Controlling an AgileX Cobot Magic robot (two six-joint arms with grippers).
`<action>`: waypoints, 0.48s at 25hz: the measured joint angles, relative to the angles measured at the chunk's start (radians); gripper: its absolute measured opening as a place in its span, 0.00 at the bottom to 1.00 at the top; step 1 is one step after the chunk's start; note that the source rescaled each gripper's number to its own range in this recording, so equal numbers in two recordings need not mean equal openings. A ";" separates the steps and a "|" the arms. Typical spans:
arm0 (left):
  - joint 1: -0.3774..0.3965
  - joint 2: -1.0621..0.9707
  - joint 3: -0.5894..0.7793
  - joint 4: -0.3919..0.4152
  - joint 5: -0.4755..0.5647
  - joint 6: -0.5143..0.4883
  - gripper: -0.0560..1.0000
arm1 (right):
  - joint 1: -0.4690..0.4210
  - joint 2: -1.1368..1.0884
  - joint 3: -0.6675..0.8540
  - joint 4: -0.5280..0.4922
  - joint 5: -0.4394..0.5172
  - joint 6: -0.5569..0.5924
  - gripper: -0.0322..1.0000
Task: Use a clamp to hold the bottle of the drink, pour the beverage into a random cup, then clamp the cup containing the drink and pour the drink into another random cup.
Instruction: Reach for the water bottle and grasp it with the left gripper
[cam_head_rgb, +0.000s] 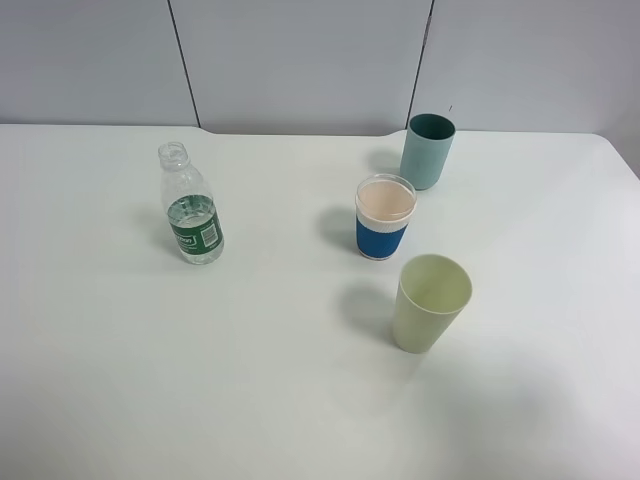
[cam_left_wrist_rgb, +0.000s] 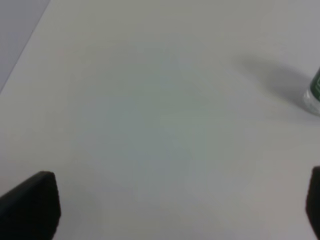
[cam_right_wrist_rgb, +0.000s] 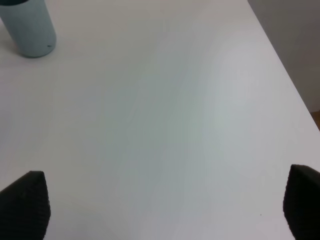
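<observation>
1. The bottle (cam_head_rgb: 190, 205) stands upright on the surface (cam_head_rgb: 120, 380), well apart from the blue-banded cup (cam_head_rgb: 385, 218).
2. That cup stands between the teal cup (cam_head_rgb: 428, 150) and the pale green cup (cam_head_rgb: 431, 302).
3. The left gripper (cam_left_wrist_rgb: 172, 205) is spread wide and empty; the blurred green shape at the edge of its view is probably the bottle.
4. The right gripper (cam_right_wrist_rgb: 162, 202) is spread wide and empty.
</observation>
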 joint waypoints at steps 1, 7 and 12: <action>0.000 0.000 0.000 0.000 0.000 0.000 1.00 | 0.000 0.000 0.000 0.000 0.000 0.000 0.88; 0.000 0.000 0.000 0.000 0.000 0.000 1.00 | 0.000 0.000 0.000 0.000 0.000 0.000 0.88; 0.000 0.000 0.000 0.000 0.000 0.000 1.00 | 0.000 0.000 0.000 0.000 0.000 0.000 0.88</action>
